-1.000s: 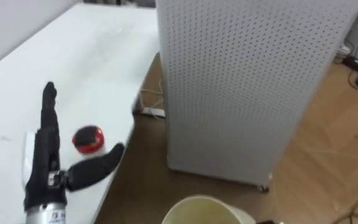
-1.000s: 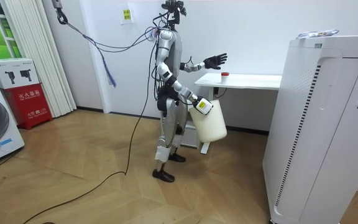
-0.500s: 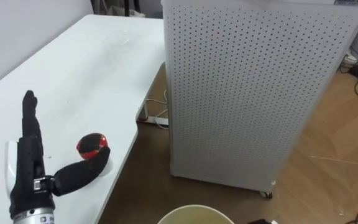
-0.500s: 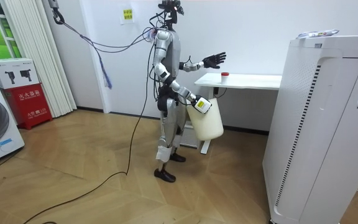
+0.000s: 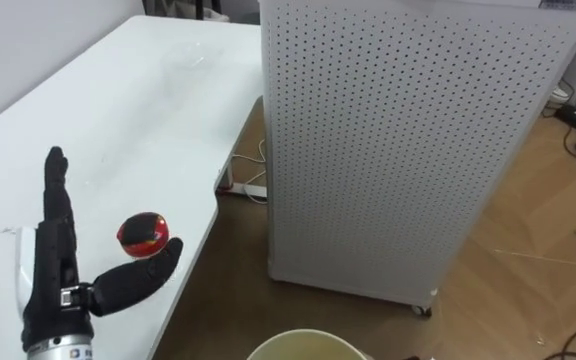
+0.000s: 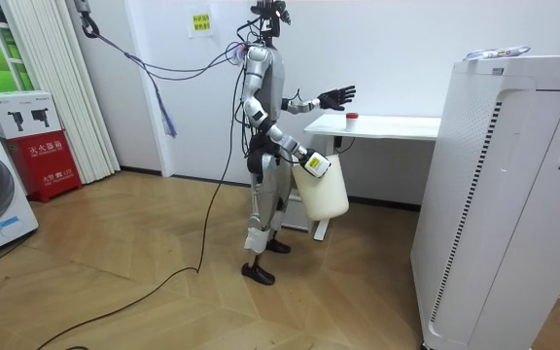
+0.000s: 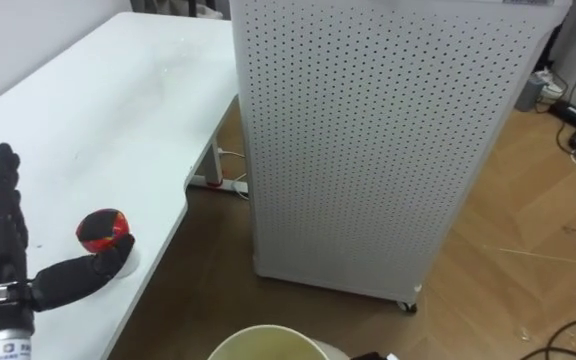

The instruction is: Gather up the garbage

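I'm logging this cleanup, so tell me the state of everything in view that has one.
White cup with a red top: standing upright on the table near its edge, not grasped.
Left hand: open, fingers straight, above the table beside the cup.
White bucket: upright, open-topped, hanging at the robot's right side.
Perforated cabinet: upright on the floor.

White table [image 5: 118, 110]: 1 item is noted on its top. A round red-topped piece of garbage [image 5: 142, 233], with a dark marking, is set close to the table's right edge, toward the near end, just past a bend in that edge.

Wood floor [image 5: 528, 250]: 1 white perforated cabinet [image 5: 398, 140] is stood on it, just beside the table's right edge. A white cable [image 5: 240, 185] is seen on the floor between them.
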### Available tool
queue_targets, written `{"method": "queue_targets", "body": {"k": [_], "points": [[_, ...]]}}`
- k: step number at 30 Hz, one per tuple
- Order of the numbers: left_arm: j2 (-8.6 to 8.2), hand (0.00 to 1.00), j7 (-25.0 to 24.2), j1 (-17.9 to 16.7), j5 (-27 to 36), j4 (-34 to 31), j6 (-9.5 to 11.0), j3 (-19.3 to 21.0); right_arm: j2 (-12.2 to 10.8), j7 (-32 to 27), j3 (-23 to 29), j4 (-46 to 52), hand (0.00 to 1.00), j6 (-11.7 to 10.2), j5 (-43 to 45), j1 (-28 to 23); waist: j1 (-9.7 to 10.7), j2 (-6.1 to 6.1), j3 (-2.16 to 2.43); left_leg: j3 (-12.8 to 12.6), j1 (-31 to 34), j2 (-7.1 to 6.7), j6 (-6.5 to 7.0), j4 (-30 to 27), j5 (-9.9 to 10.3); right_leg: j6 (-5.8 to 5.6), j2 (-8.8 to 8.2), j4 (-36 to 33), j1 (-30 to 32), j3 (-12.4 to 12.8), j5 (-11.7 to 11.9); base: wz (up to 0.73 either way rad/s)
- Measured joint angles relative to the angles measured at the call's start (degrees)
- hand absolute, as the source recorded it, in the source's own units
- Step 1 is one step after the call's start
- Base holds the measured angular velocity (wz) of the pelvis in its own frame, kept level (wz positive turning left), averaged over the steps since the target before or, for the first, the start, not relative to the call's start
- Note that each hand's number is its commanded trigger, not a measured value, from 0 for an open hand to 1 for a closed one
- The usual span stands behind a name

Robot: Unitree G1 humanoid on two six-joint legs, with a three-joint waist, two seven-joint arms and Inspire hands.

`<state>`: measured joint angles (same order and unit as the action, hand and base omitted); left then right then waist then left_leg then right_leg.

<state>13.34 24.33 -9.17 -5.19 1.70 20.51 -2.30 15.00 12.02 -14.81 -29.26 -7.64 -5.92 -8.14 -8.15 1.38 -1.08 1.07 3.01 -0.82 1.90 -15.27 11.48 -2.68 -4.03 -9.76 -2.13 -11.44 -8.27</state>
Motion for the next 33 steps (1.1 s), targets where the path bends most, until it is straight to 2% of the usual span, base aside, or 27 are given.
{"method": "queue_targets", "body": {"k": [7,11,15,18,33], "points": [[-0.01,0.0,-2.62,-0.16,0.07,0.91,-0.45,-1.1,-0.04,0.81,-0.39,-1.17,1.0,0.23,-0.01,0.0,0.02,0.17,0.09,-0.09,-0.1,-0.03,0.0,-0.1,0.0,0.0,0.02,-0.2,0.02,-0.07,0.0,0.0],[0.0,0.0,-2.62,-0.16,0.31,2.21,-0.56,-1.97,0.08,0.72,-1.12,-1.39,1.0,0.26,-0.01,0.0,0.03,0.36,0.15,-0.14,-0.12,-0.04,0.0,-0.17,0.0,0.0,0.02,-0.25,-0.01,0.14,0.0,0.0],[-0.13,0.0,-2.7,-0.16,5.54,5.06,-0.59,-2.43,-0.09,0.77,-1.88,-1.34,1.0,0.28,0.0,0.01,0.18,0.4,0.14,-0.17,-0.08,-0.02,-0.01,-0.15,0.0,0.0,0.06,-0.26,0.07,0.28,0.0,0.0],[-0.13,0.0,-2.56,-0.16,7.05,6.51,-0.6,-2.41,-0.13,0.68,-1.88,-1.33,1.0,0.28,-0.01,0.03,0.15,0.45,0.18,-0.14,-0.01,-0.03,-0.01,-0.13,0.01,0.0,0.06,-0.26,0.13,0.29,0.0,0.0],[-0.17,0.0,-2.56,-0.18,8.52,9.56,-0.65,-2.41,-0.15,0.73,-1.88,-1.3,1.0,0.28,0.0,0.03,0.04,0.37,0.34,-0.01,0.25,-0.01,-0.03,-0.26,0.02,0.01,0.1,-0.15,0.19,0.21,0.01,0.0]]}}
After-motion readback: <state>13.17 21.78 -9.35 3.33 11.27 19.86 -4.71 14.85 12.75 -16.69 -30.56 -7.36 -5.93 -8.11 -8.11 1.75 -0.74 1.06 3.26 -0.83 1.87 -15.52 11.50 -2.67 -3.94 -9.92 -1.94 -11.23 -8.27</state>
